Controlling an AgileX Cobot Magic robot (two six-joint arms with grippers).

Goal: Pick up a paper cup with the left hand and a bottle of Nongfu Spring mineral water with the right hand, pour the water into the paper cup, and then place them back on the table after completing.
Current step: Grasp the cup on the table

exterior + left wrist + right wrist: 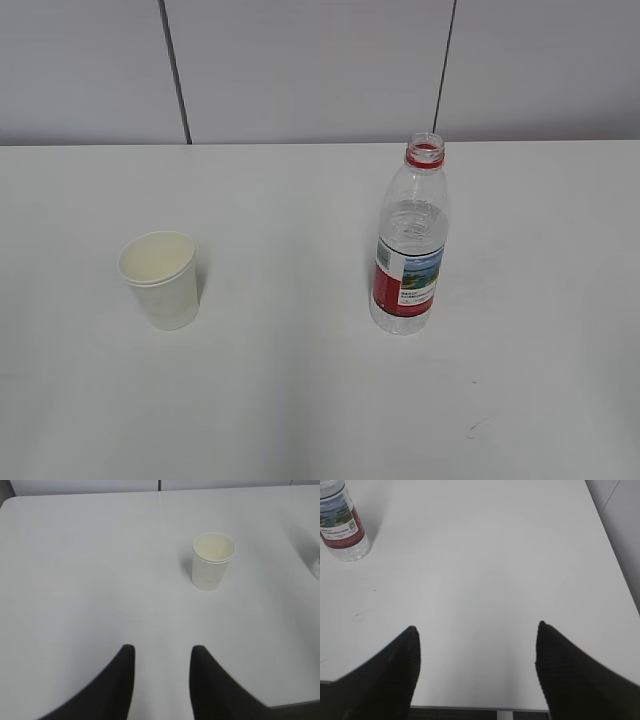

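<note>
Still apart: both grippers hang back at the table [300,400] edge, holding nothing.
Upright bottle [342,522] lies far forward-left of the widely spread right gripper [477,630]; upright paper cup [212,561] lies ahead, slightly right of the narrower-parted left gripper [161,652].

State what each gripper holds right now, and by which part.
Nothing is held. The left gripper and right gripper are both open and empty; the paper cup and bottle stand untouched on the table.

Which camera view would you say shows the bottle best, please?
The exterior view: the whole bottle stands upright on the table, open neck to base. The right wrist view catches only its lower half at the top left corner; the left wrist view shows a sliver at the right edge.
</note>
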